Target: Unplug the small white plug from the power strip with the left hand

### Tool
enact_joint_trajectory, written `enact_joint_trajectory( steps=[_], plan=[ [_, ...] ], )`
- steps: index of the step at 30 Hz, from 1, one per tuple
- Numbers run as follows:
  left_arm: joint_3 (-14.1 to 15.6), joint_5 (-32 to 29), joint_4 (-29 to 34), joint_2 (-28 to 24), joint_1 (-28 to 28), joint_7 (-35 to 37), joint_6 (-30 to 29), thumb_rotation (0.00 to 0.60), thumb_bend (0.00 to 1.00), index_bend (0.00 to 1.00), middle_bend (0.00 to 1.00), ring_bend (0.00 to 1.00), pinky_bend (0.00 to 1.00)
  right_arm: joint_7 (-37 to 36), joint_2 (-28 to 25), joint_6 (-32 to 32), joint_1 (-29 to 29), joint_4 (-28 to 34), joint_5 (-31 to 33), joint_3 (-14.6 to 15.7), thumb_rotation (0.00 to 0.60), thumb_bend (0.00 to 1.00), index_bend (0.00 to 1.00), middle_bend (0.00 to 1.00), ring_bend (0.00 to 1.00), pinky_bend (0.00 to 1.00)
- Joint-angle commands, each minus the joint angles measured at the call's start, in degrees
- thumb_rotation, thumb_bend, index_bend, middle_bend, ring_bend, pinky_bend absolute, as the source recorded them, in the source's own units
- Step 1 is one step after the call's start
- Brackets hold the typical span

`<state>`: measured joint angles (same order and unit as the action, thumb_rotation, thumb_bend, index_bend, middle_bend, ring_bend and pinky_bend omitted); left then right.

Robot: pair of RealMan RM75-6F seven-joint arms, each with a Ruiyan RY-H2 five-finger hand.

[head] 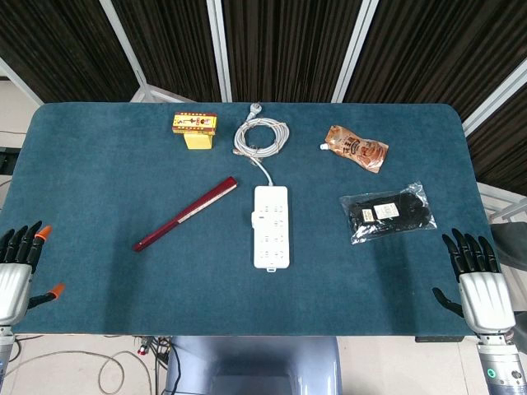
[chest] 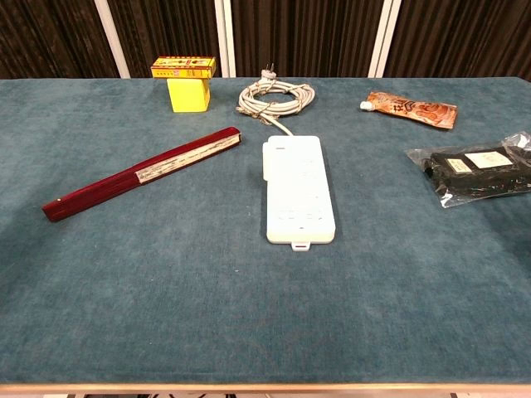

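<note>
Lying mid-worktop [head: 99, 181]: one power strip [head: 272, 226], one small white plug [head: 254, 218] attached. Left robot hand [head: 18, 271] and right robot hand [head: 476, 284] both empty, fingers apart, at near corners.

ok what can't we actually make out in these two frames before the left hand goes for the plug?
- Small white plug: only a bump on the power strip left edge; prongs hidden in the socket, both views.
- Left hand: cut off by the head view's left edge; absent from chest view.
- Right hand: head view only.
- Black packet label: too small to read.
</note>
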<state>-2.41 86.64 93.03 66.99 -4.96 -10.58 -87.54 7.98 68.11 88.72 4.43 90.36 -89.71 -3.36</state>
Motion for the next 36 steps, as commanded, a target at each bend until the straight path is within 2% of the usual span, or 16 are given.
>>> enact_joint_trajectory(
  steps=[1, 14, 21, 26, 36],
  plan=[
    [0.08, -0.15, 0.24, -0.10, -0.06, 0.04, 0.25, 0.600, 0.00, 0.00, 0.00, 0.00, 0.00, -0.14, 0.03, 0.10, 0.01, 0.00, -0.11, -0.03, 0.600, 0.26, 0.00, 0.00, 0.00, 0.00],
    [0.21, -1.03, 0.45, -0.26, -0.20, -0.01, 1.45, 0.600, 0.00, 0.00, 0.00, 0.00, 0.00, -0.22, 0.01, -0.68, 0.08, -0.01, 0.58, -0.09, 0.600, 0.26, 0.00, 0.00, 0.00, 0.00],
    [-0.68, -3.87, -1.17, -0.25, 0.09, 1.11, 2.11, 0.600, 0.00, 0.00, 0.00, 0.00, 0.00, -1.65, -0.56, -0.44, -0.53, -0.20, 5.09, -2.38, 0.600, 0.26, 0.00, 0.00, 0.00, 0.00],
    [-0.64, -3.89, -1.79, 0.04, 0.06, 1.44, 2.28, 0.600, 0.00, 0.00, 0.00, 0.00, 0.00, -2.07, -0.60, 0.41, -0.70, -0.42, 5.98, -3.40, 0.600, 0.26, 0.00, 0.00, 0.00, 0.00],
    [-0.34, -3.01, -2.14, 0.47, -0.22, 1.98, 2.56, 0.600, 0.00, 0.00, 0.00, 0.00, 0.00, -1.59, 0.01, -0.76, -0.13, -1.26, 4.78, -2.52, 0.600, 0.26, 0.00, 0.00, 0.00, 0.00]
  ],
)
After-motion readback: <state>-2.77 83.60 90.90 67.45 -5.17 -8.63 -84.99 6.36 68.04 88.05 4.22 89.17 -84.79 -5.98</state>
